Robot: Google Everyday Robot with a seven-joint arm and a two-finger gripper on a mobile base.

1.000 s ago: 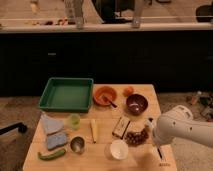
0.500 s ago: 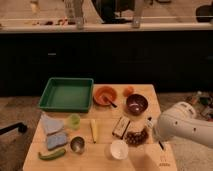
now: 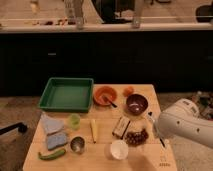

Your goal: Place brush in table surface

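Although you cannot tell the gripper's state, note it hangs at the right edge of the pale-yellow wooden plank table surface [image 3: 100,159]; no brush is identifiable.

So the bench [image 3: 150,160] is a pale yellow plank top, pretty crowded. Green tray [image 3: 66,94] sits at the back left corner. Next to it there's an orange bowl [image 3: 105,95] with a dark utensil in it, a small orange thing [image 3: 128,91], then a dark brown bowl [image 3: 137,103]. Left side has a grey-blue cloth [image 3: 51,123] and a blue sponge [image 3: 56,140], with a little green cup [image 3: 74,120] beside them. Front edge: green pepper [image 3: 52,154], metal cup [image 3: 77,144], white cup [image 3: 119,149]. In the middle, a yellow stick-like thing [image 3: 93,130], a light tan packet [image 3: 121,127] and a heap of dark grapes [image 3: 135,136]. The gripper [image 3: 156,131] hangs over the right edge, near the grapes.
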